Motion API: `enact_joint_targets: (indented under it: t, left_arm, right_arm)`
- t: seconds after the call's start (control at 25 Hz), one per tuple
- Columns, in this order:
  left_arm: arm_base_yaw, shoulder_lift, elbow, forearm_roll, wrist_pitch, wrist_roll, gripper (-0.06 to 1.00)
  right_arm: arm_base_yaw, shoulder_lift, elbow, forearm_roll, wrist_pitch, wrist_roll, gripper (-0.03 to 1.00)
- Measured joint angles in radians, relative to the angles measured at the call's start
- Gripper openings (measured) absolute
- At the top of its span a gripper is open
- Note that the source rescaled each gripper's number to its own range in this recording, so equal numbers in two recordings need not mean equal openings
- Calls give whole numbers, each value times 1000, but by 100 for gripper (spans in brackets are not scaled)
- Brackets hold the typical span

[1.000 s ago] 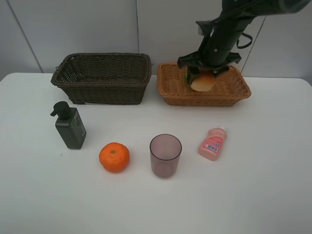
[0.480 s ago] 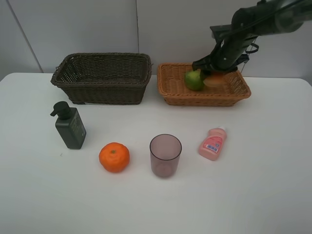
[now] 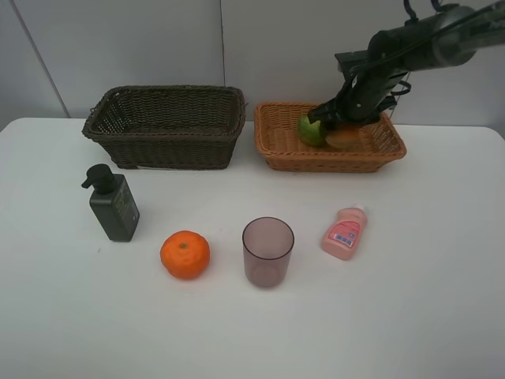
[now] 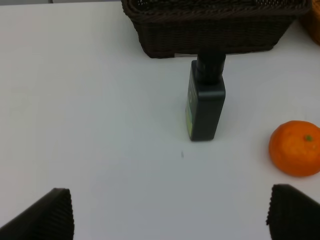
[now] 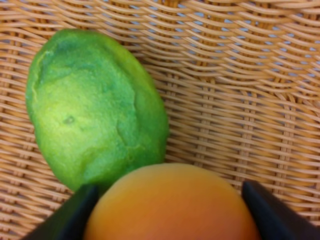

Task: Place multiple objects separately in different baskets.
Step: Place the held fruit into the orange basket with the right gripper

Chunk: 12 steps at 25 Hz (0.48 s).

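R tool (image 5: pixel 167 215): inside tan basket (image 3: pixel 331 162), far right; jaws flank peach (image 5: pixel 170 192) close on both sides. Gripping or only beside it, can't tell.
Peach: in tan basket, against green fruit (image 5: pixel 95 110) on its left.
L tool (image 4: pixel 167 215): jaws wide apart, nothing betw.
Unsorted: pump bottle (image 4: pixel 206 102), mandarin (image 3: pixel 185 254), cup (image 3: pixel 267 251), pink bottle (image 3: pixel 343 234), all on surface (image 3: pixel 410 300).
Key relation: pump bottle upright, just near of dark basket (image 3: pixel 166 142), straight ahead of L tool. L arm prob. nearer; R well apart.

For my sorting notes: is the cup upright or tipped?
Upright. The cup stands on its base on the table, open rim up.
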Motion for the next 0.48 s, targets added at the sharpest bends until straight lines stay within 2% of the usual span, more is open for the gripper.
enact_joint_targets:
  t: [0.08, 0.16, 0.28, 0.48]
  left_arm:
    - [0, 0, 0, 0, 0, 0, 100]
    - [0, 0, 0, 0, 0, 0, 100]
    - [0, 0, 0, 0, 0, 0, 100]
    - [0, 0, 0, 0, 0, 0, 100]
  right_arm:
    - [0, 0, 0, 0, 0, 0, 72]
    - [0, -1, 0, 0, 0, 0, 89]
    - [0, -20, 0, 0, 16, 0, 97]
    - [1, -106, 0, 15, 102, 1, 98]
